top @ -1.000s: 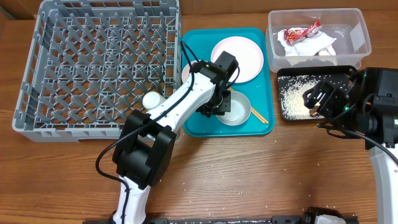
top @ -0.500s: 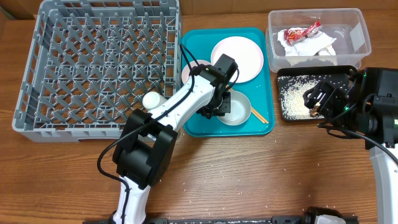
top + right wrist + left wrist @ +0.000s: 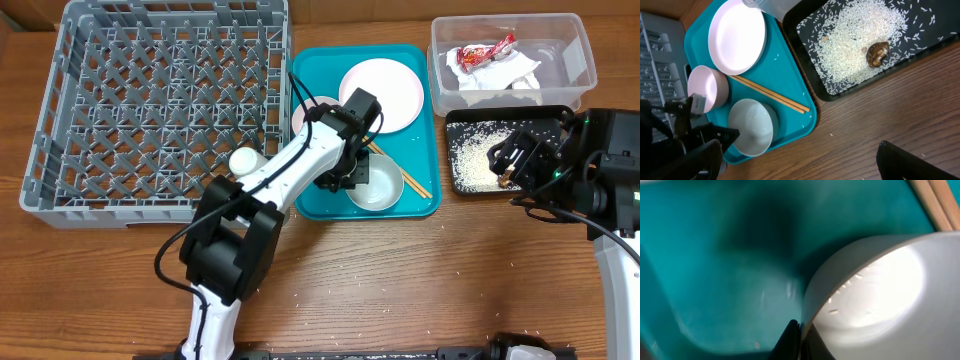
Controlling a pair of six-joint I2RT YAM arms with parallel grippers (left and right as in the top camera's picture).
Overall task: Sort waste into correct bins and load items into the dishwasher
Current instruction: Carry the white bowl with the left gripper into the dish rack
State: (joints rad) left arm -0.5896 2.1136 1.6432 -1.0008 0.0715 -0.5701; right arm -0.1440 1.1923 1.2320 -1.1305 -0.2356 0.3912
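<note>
1. Sorted: wrapper (image 3: 485, 52), napkin (image 3: 505, 76) in clear tub (image 3: 582, 60); rice (image 3: 860, 35) in black tray (image 3: 940, 37).
2. Yet to load plate (image 3: 382, 95), chopsticks (image 3: 770, 94) from teal tray (image 3: 425, 140) into dish rack (image 3: 150, 205).
3. Grasping rim of bowl (image 3: 378, 188) with left end effector (image 3: 799, 339); right end effector (image 3: 500, 158) released.

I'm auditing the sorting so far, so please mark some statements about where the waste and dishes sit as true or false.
1. The rice and brown scrap lie in the black tray. True.
2. The snack wrapper is in the black tray. False: it is in the clear tub.
3. The plate lies in the clear tub. False: it sits on the teal tray.
4. The chopsticks lie on the teal tray. True.
5. The left gripper is shut on the rim of a bowl. True.
</note>
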